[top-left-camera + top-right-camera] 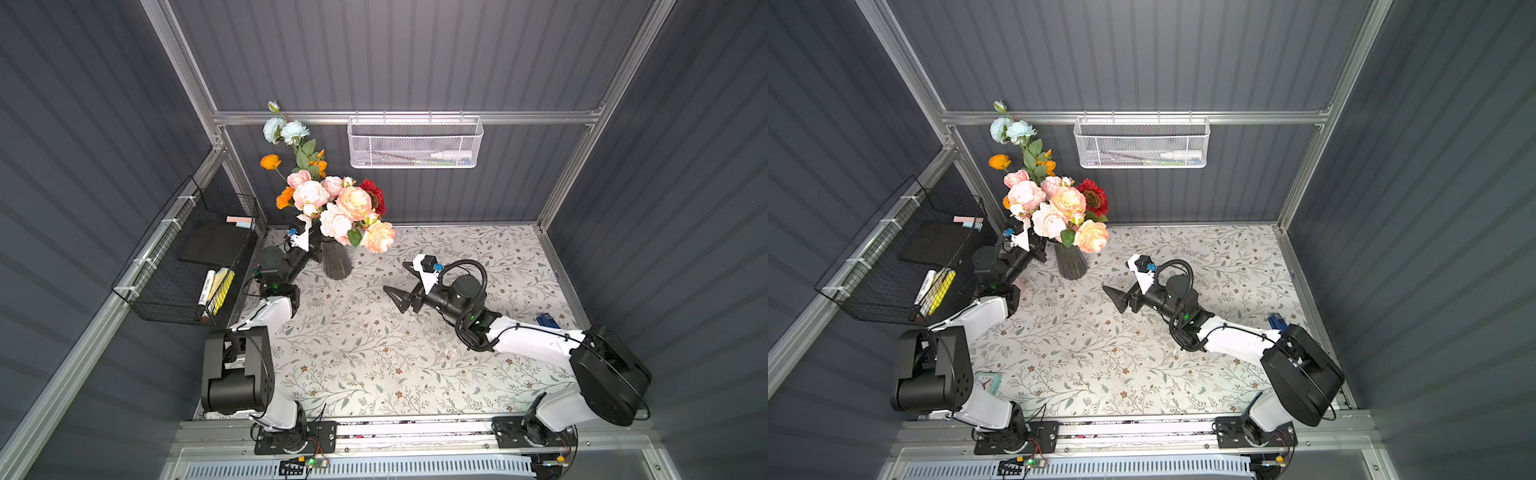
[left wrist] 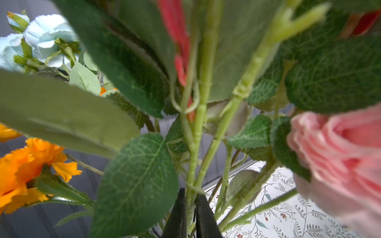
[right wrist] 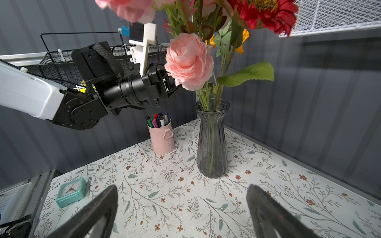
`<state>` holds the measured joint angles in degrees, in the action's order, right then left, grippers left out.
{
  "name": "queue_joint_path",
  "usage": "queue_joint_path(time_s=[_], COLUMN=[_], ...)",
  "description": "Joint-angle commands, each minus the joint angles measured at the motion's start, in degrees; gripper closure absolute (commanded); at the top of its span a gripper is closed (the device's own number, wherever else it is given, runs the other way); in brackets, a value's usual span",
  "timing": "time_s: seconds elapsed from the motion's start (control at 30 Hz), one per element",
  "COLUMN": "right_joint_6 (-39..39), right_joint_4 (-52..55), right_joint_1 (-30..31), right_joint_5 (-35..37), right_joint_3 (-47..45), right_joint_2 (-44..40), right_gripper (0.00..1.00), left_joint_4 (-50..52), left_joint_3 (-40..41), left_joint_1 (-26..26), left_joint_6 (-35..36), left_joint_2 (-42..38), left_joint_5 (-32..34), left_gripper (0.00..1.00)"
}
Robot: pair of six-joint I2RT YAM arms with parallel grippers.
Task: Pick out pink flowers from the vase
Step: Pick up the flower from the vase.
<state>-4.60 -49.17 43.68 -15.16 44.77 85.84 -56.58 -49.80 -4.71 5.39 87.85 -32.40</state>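
The vase (image 1: 336, 262), holding the pink flowers (image 1: 353, 203), is set near the table's (image 1: 374, 353) back-left corner. A green stem (image 2: 194, 144) is pinched in the almost closed left gripper (image 2: 190, 203). It should be drawn straight up so the vase is not tipped. The right gripper (image 1: 395, 277) is held wide open, empty. The stem's bloom is hidden by leaves (image 2: 134, 185).

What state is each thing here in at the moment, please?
Left gripper, shut on a green stem.
Right gripper, open and empty.
Vase, upright on the table, holding stems.
Pink flowers, standing in the vase.
Red flower, standing in the vase.
Orange flowers, standing in the vase.
Pen cup, upright, filled with pens.
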Motion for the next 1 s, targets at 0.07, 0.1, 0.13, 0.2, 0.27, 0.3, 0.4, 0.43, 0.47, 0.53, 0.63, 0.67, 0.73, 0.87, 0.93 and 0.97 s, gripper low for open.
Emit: queue_joint_path(time_s=[0.07,0.1,0.13,0.2,0.27,0.3,0.4,0.43,0.47,0.53,0.63,0.67,0.73,0.87,0.93,0.97], right_joint_6=[1.6,1.9,2.0,2.3,2.5,2.6,2.7,2.7,2.7,2.9,3.0,3.0,3.0,3.4,3.3,3.2], right_joint_4=[1.8,2.3,2.7,3.4,4.1,4.5,5.2,5.5,5.8,7.0,8.0,8.2,9.3,11.1,11.5,11.6], right_joint_1=[0.4,0.4,0.4,0.4,0.4,0.4,0.4,0.4,0.4,0.4,0.4,0.4,0.4,0.4,0.4,0.4], right_joint_5=[0.8,0.9,1.1,1.1,1.1,1.0,0.6,0.5,0.6,0.7,0.6,0.5,0.4,0.0,0.0,0.1], right_joint_3=[3.8,4.3,4.7,5.4,6.0,6.4,6.7,6.8,6.8,7.1,7.1,7.2,7.3,7.3,6.9,6.7], right_joint_2=[0.2,0.3,0.3,0.2,0.2,0.2,-0.3,-0.5,-0.7,-1.2,-2.1,-2.4,-3.0,-4.7,-5.4,-5.7], right_gripper=[0.01,0.01,0.01,0.01,0.01,0.01,0.01,0.01,0.01,0.01,0.01,0.01,0.01,0.01,0.01,0.01], left_joint_4=[2.6,4.0,5.2,6.3,7.0,7.6,9.6,10.1,10.7,12.4,15.6,16.4,17.9,19.7,20.2,20.2], left_joint_3=[-3.7,-4.2,-4.7,-5.6,-6.3,-6.7,-8.5,-9.0,-9.5,-10.7,-12.6,-13.0,-13.7,-14.3,-14.5,-14.5], left_joint_1=[0.0,0.0,0.0,0.0,0.0,0.0,0.0,0.0,0.0,0.0,0.0,0.0,0.0,0.0,0.0,0.0], left_joint_6=[3.0,3.3,3.5,3.5,3.2,3.2,2.7,2.6,2.4,0.9,-1.0,-1.5,-2.2,-2.9,-2.9,-2.9], left_joint_2=[-5.0,-5.6,-6.1,-6.9,-7.5,-7.8,-8.7,-9.0,-9.3,-10.1,-11.5,-12.0,-13.5,-16.9,-18.7,-19.5], left_joint_5=[-0.7,-0.8,-0.9,-1.1,-1.3,-1.3,-1.0,-1.0,-1.1,-0.3,0.9,1.2,1.5,1.8,1.7,1.6], left_gripper=[0.88,0.88,0.88,0.88,0.88,0.88,0.89,0.89,0.89,0.89,0.89,0.89,0.9,0.9,0.9,0.9])
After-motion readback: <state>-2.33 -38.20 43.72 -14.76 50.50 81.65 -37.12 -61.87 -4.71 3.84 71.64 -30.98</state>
